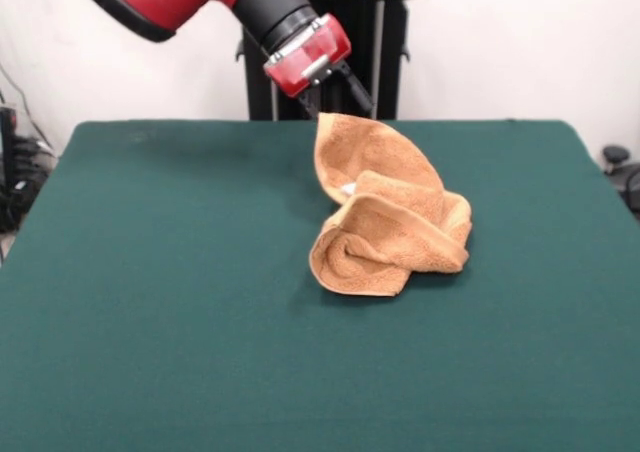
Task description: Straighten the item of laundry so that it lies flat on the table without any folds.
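At 12 o'clock above table centre, the gripper is pinching the towel by its raised top corner. Towel's long axis is running 11 to 5 o'clock, lower part resting bunched and folded on the table.

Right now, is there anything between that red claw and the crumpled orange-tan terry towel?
Nothing. In the front view the gripper meets the raised top corner of the orange-tan terry towel, whose bunched rest lies on the dark green table.
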Motion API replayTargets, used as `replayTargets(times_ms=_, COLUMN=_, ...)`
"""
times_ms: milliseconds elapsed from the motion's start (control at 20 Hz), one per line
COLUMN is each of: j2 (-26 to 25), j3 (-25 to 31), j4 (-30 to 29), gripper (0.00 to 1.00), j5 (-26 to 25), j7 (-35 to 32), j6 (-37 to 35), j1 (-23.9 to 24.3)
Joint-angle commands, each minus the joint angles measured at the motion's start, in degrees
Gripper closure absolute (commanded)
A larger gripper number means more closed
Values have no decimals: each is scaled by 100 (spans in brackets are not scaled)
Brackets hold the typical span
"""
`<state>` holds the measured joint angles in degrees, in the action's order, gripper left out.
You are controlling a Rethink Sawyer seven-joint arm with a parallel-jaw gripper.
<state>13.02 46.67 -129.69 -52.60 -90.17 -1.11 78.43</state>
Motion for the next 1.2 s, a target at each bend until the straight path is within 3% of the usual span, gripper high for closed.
replayTargets(times_ms=50, j2=339, j3=-233, j4=843, gripper=0, j5=-247, j7=-585, j6=633, j1=-636)
replayTargets(times_ms=700, j2=164, j3=126, j4=894, gripper=0, j5=-147, j7=-334, j6=157, j1=-289)
replayTargets(times_ms=1200, j2=356, j3=-58, j4=920, gripper=0, j5=-247, j7=-220, j6=48, j1=-383)
